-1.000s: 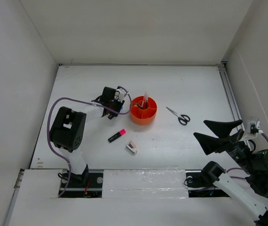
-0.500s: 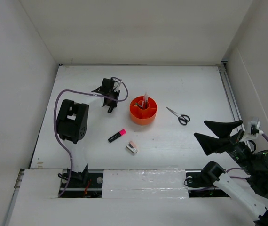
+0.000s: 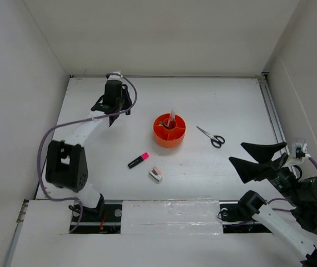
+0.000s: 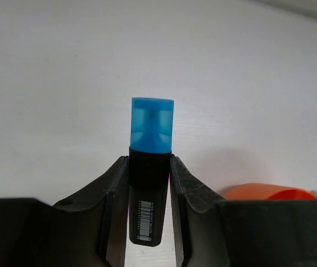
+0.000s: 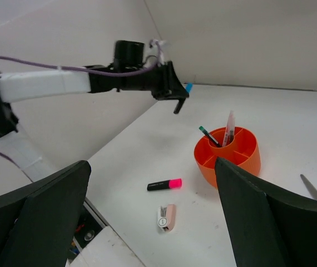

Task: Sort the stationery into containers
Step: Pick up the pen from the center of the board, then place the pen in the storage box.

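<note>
The left end effector (image 4: pixel 149 162) is clamping the blue-capped marker (image 4: pixel 149 177) above the worktop (image 3: pixel 231 100), while the right end effector (image 3: pixel 237 153) is hanging wide apart.

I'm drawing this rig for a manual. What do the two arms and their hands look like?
Both arms have white links and boxy black joint housings. A purple cable loops loosely along the left arm; another runs by the right arm. The left hand has black, wedge-shaped fingers; the right hand has long, pointed black fingers. No markings are legible.
</note>
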Motion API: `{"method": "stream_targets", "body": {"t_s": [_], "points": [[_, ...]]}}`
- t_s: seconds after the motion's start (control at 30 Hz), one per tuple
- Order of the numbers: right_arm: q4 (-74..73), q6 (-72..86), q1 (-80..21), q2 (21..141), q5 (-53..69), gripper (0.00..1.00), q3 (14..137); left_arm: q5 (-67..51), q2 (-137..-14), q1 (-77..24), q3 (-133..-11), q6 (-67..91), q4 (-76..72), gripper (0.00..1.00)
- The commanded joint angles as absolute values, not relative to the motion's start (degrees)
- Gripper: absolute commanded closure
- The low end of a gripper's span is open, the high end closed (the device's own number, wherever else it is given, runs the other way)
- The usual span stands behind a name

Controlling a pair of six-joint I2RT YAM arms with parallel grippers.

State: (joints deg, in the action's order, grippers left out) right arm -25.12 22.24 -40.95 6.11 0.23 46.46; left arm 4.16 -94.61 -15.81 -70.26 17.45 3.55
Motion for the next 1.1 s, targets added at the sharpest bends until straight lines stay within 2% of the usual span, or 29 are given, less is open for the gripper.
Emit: {"method": "stream_targets", "body": {"t_s": [0.0,0.17,0.3,0.4,0.5,0.73,1.07], "points": [[-23.99,21.45,-41.31,7.47,-0.79,0.01,48.34,6.59,-83.78,-16.87,-64.09,26.97,-6.04,1.00],[-23.99,21.97,-41.31,8.00,-1.32,0.01,47.81,7.37,-70.08,-22.05,-52.31,30.05,-22.11,1.00],[-23.99,21.97,-41.31,8.70,-1.85,0.01,47.81,2.29,-63.21,-23.38,-39.68,30.67,-38.17,1.00],[-23.47,22.49,-41.31,8.70,-1.85,0.01,47.81,1.67,-60.83,-28.10,-34.82,27.70,-49.17,1.00],[-22.76,22.50,-41.31,9.32,-2.46,0.01,47.20,1.42,-61.34,-29.97,-33.31,26.10,-52.11,1.00],[-22.76,23.02,-41.31,10.55,-3.52,0.01,47.20,-2.02,-63.63,-29.97,-25.67,28.48,-69.59,1.00],[-22.76,23.03,-41.31,11.69,-4.04,0.01,47.81,-1.85,-72.86,-32.95,-21.18,28.57,-88.58,1.00]]}}
